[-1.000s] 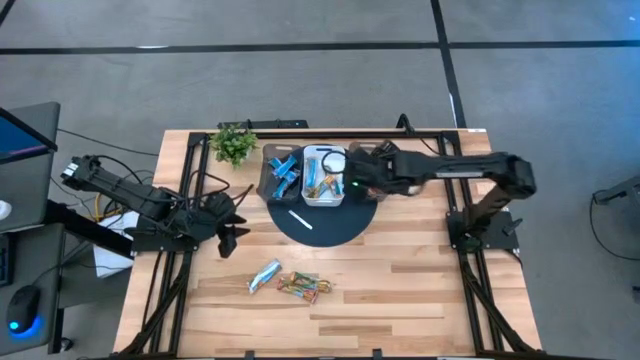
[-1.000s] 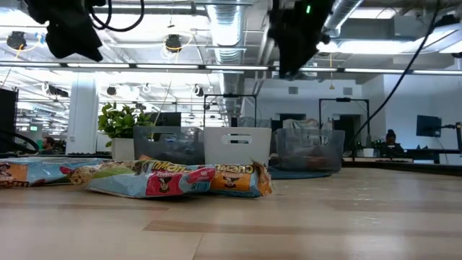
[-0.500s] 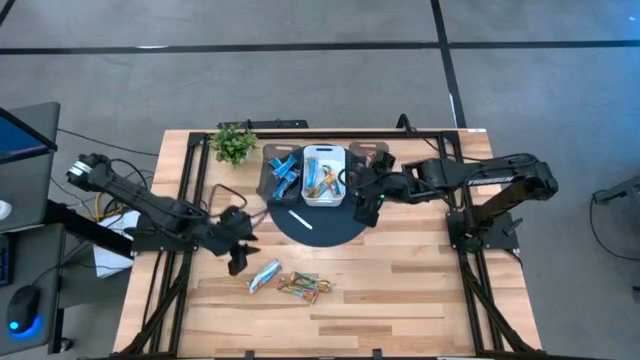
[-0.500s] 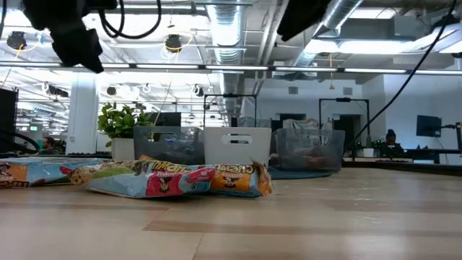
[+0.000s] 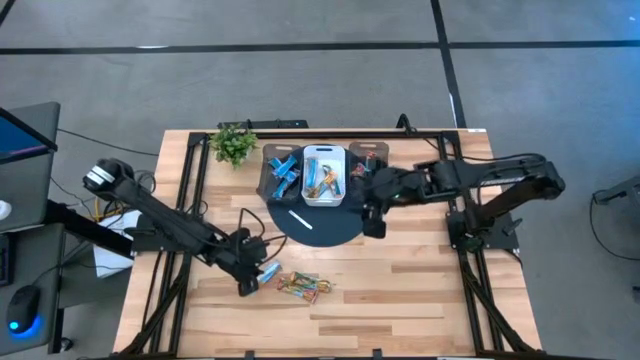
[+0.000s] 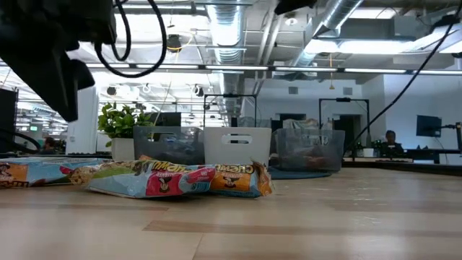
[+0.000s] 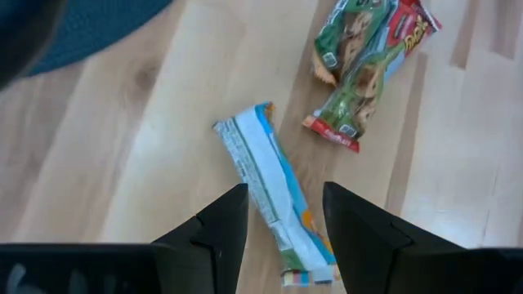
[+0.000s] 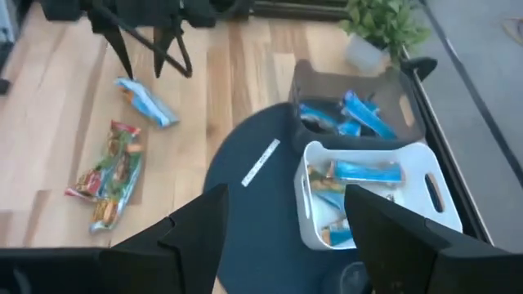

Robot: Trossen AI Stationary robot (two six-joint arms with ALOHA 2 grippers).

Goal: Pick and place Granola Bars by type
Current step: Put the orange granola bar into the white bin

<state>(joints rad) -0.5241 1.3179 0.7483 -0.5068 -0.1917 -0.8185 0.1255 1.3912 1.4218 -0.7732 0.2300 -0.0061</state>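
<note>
I have the desk (image 5: pixel 400 280) in front of me, a dark round mat (image 5: pixel 340 228) toward its far side with the bins on it. My left end effector (image 7: pixel 282 214) hangs low over the loose Granola Bars near the front of the desk, fingers spread and empty, straddling the silver-teal bar (image 7: pixel 274 189) without touching it as far as I can see. My right end effector (image 8: pixel 282 224) waits above the mat's edge beside the bins, also open with nothing in it.

My worry is the bar's angle: it lies skewed across the gap between the fingers, so closing could catch only a corner of the slick foil and flick it away, or push it into the orange-red pair (image 7: pixel 364 77) lying close by. Dropping too hard would just pin the flat wrapper against the wood.

As for containers, the white bin (image 8: pixel 425 159) holds silver-teal bars along with at least one orange-toned wrapper, so its sorting may be mixed. The dark bin (image 8: pixel 315 82) beside it holds blue bars (image 8: pixel 364 114). A third clear bin shows in the low view, contents unclear. A thin white stick (image 8: pixel 260 162) lies on the mat, and a small potted plant (image 5: pixel 233 143) stands at the far corner.
</note>
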